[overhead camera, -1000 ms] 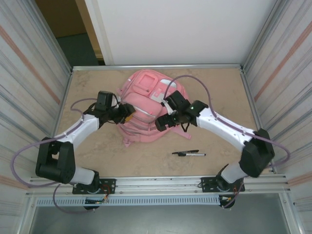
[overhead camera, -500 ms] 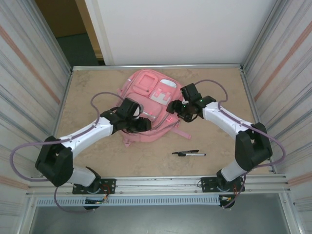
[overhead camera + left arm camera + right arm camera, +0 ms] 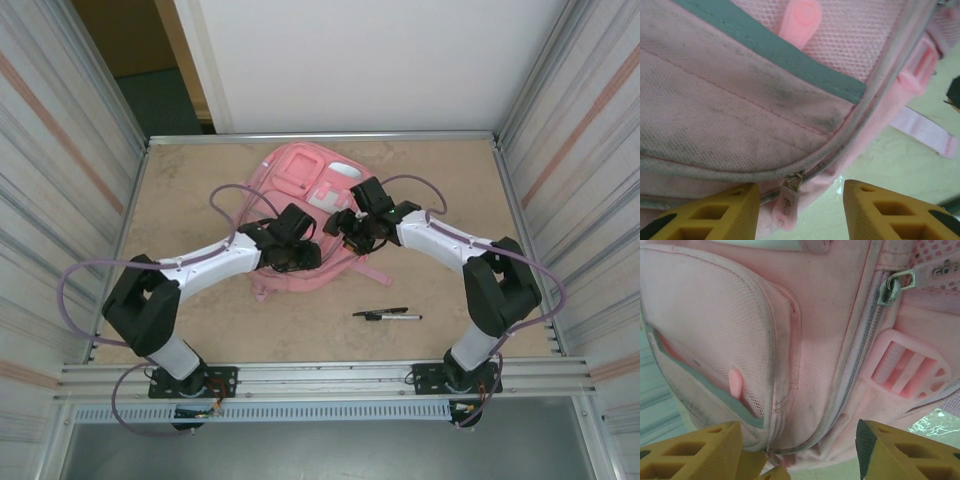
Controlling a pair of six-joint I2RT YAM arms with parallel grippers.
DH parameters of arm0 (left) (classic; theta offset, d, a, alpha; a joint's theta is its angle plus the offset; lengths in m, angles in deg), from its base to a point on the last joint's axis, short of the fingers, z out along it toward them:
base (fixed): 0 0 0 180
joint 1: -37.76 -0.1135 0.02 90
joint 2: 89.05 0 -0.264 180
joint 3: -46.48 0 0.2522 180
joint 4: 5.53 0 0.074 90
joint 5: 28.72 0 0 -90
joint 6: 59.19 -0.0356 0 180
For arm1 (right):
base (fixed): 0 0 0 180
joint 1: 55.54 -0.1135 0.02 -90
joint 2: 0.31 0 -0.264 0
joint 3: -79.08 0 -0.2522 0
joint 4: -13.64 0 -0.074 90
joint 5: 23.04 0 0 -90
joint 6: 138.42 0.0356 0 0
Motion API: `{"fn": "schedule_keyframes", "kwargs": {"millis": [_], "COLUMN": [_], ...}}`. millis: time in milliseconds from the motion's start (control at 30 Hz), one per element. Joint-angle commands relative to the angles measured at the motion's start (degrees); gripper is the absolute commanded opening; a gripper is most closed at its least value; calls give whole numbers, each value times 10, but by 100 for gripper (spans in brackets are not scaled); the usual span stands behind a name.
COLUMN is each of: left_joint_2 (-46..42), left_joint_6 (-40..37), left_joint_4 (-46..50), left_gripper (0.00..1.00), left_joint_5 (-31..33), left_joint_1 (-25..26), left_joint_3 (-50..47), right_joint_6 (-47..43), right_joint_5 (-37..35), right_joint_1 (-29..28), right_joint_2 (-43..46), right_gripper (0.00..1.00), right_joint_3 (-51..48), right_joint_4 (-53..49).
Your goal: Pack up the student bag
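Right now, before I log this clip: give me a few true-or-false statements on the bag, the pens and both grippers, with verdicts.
1. The student bag lies on the table, with the left gripper and the right gripper both over it. True.
2. The pens are inside the bag. False: they lie on the table, on the bag's near side, apart from it.
3. A zipper pull sits between the left gripper's spread fingers. True.
4. The right gripper is shut on the buckle. False: its fingers stand apart, and the buckle lies ungripped beyond them.
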Motion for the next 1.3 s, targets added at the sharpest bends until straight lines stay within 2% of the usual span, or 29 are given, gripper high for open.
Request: {"fn": "schedule_keyframes", "kwargs": {"millis": [0,133,267,467,633,833,867,967,1000,1067,1100,1200,1267], "left_joint_2": [13,30,51,50,20,-31,-39,-62,-74,-104,-118,-151,-174], "left_joint_6": [26,36,29,35,29,16,15,29,35,42,37,2,-12], "left_joint_4": [4,-1,1,3,1,-13,-22,-29,-36,-58,-63,-35,-18], "left_gripper": [45,41,34,13,0,0,0,0,0,0,0,0,0], "left_joint_5": [47,57,54,64,48,20,12,5,6,18,31,89,96], "left_joint_1": [8,9,9,16,16,16,16,16,16,16,16,9,-21], "left_joint_3": [21,22,33,32,24,7,0,-10,-18,-44,-54,-77,-105], "right_joint_6": [26,44,69,71,72,88,92,93,92,85,80,64,14], "right_joint_5": [-3,24,24,17,35,14,10,-11,-12,-18,-21,-7,33], "right_joint_1": [-6,-6,-9,-10,-13,-47,-53,-53,-49,-36,-32,-11,10], "right_joint_2": [-11,-22,-28,-27,-38,-47,-49,-62,-68,-71,-68,-61,-65], "right_gripper": [61,56,56,58,60,62,54,21,19,3,0,0,0], "right_joint_3": [19,7,0,-2,-2,18,19,27,33,40,39,42,60], "right_joint_4": [8,38,51,58,58,24,26,23,15,2,0,-9,-12]}}
